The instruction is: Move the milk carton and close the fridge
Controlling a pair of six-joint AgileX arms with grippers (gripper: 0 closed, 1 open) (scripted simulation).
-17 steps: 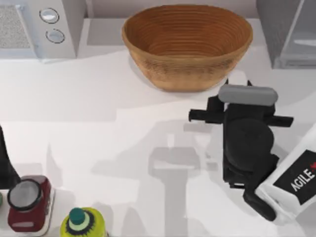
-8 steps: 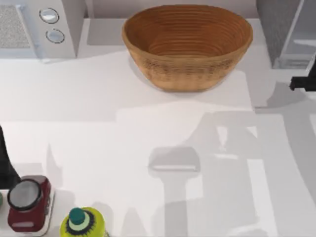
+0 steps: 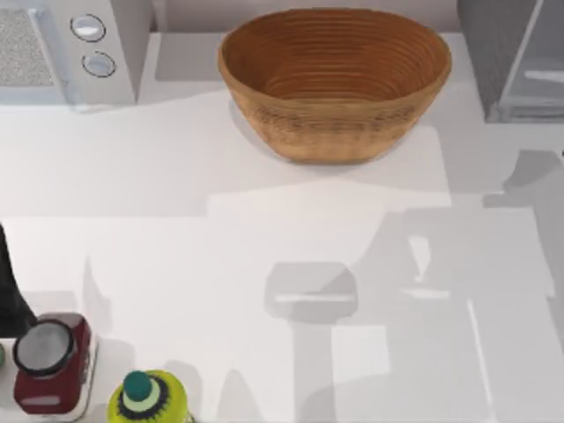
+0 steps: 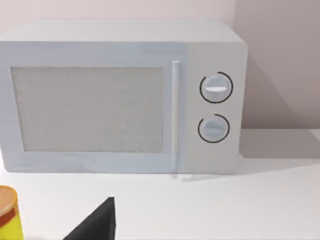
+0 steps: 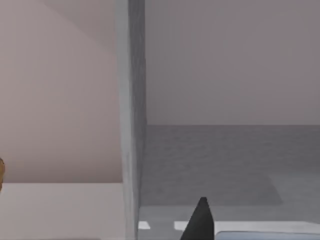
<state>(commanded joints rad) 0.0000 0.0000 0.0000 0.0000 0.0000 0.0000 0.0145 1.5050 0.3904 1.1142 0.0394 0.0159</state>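
From above, the white table (image 3: 176,220) carries a brown wicker basket (image 3: 335,79) at twelve o'clock, a grey microwave with two round knobs (image 3: 70,48) at ten, the grey metallic fridge (image 3: 515,57) at two, and a dark-red jar (image 3: 48,361) beside a yellow-green bottle with teal cap (image 3: 145,397) at seven. The left wrist view faces the microwave (image 4: 120,95) against a pale wall. The right wrist view looks into the fridge's open grey interior (image 5: 225,165); whether either gripper is spread, I cannot tell.
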